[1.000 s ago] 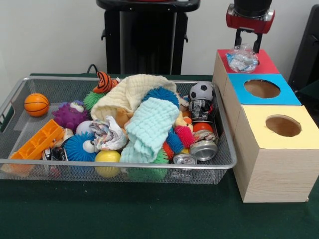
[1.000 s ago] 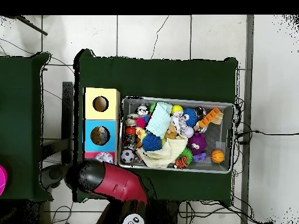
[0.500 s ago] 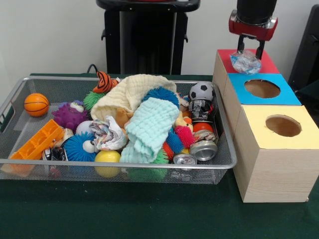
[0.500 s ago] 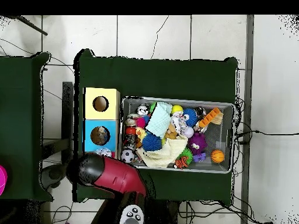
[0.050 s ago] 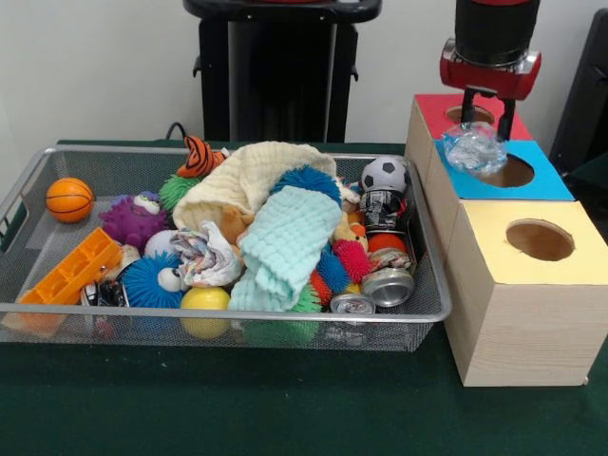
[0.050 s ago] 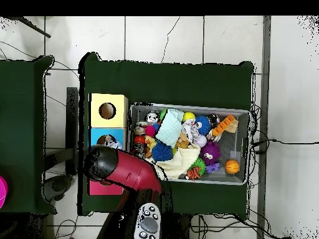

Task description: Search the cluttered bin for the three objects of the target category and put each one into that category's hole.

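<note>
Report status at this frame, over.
Gripper shut on crumpled clear plastic. Hanging over blue box hole. Nothing blocking. Bin untouched.

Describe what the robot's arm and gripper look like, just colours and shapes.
The arm is a thick rounded link, glossy red with a black domed end. In the front view its wrist is a black cylinder ending in a red collar. The gripper below has two thin black fingers. No cables or readable markings show.
</note>
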`<state>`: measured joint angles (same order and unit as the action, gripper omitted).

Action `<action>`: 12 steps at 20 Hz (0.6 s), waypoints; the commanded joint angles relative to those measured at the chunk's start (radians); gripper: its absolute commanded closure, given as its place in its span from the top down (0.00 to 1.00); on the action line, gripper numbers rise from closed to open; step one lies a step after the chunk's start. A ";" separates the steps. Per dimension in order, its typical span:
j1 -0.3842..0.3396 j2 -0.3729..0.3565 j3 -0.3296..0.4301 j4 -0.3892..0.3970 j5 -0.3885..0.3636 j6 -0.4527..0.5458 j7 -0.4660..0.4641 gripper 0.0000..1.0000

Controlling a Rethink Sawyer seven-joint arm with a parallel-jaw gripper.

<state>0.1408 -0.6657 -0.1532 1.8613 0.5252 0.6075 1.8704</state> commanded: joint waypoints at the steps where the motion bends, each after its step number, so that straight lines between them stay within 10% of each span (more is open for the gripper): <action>1: -0.074 0.066 0.072 -0.168 0.041 0.100 0.234 0.00; 12: -0.159 0.114 0.109 -0.201 0.011 0.101 0.150 0.00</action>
<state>0.0294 -0.6064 -0.1392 1.7043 0.5244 0.6461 1.8704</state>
